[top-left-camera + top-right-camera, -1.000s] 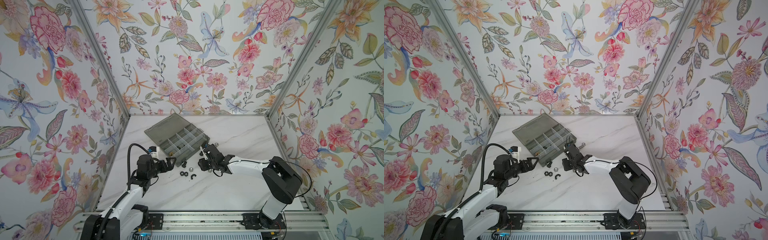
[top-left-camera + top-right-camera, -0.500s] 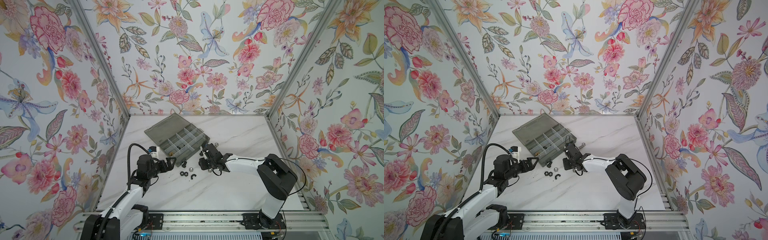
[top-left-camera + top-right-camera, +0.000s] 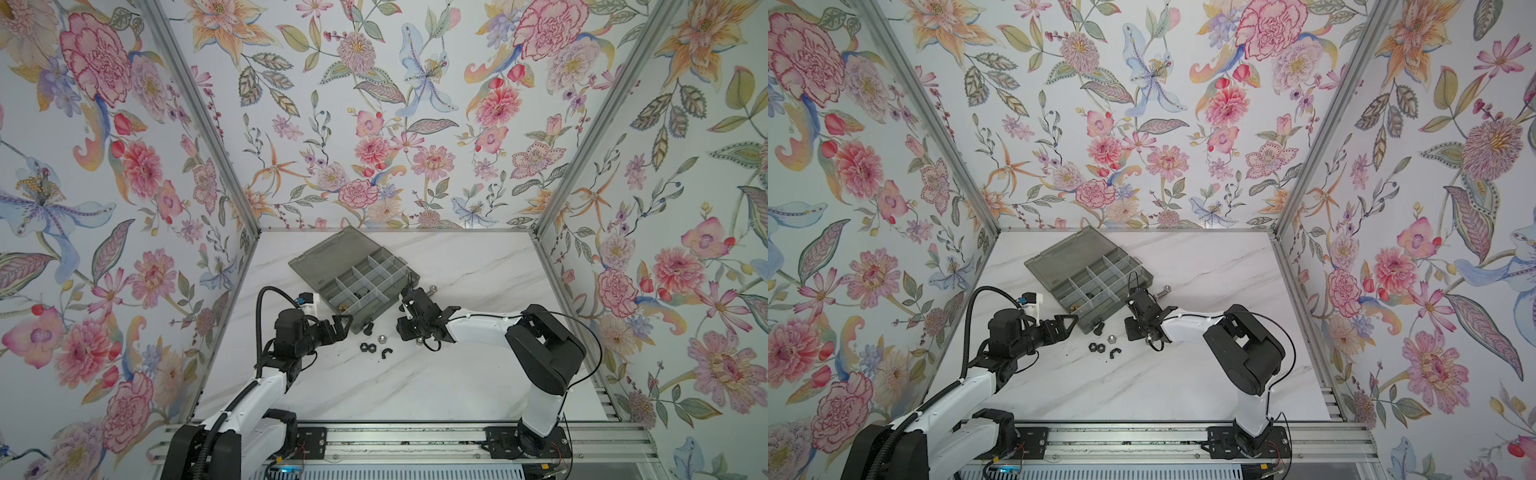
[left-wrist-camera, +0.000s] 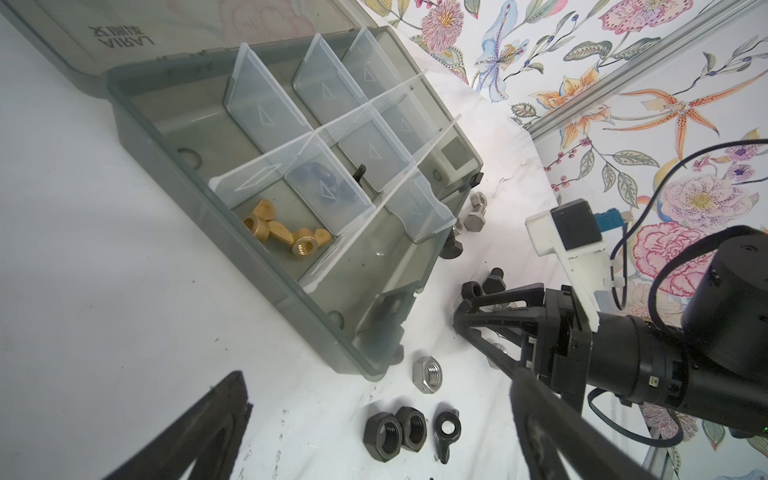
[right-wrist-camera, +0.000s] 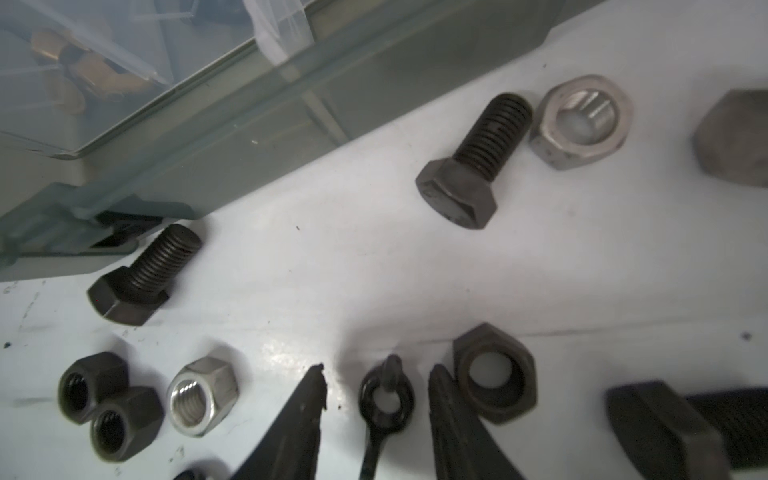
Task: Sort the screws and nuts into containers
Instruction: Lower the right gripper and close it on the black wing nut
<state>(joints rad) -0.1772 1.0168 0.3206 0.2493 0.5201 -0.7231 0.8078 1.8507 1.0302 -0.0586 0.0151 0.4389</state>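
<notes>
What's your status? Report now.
Left gripper open, beside box. Right gripper open, straddling black wing nut. Black hex nut crowds one finger.

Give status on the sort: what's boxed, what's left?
Done: brass wing nuts lie in one compartment of the organizer box, dark pieces in the next. In hand: nothing yet; the right pincer straddles a black wing nut, jaws open; left pincer open, empty. Remaining: black bolts, black hex nuts, silver nuts on the table.
</notes>
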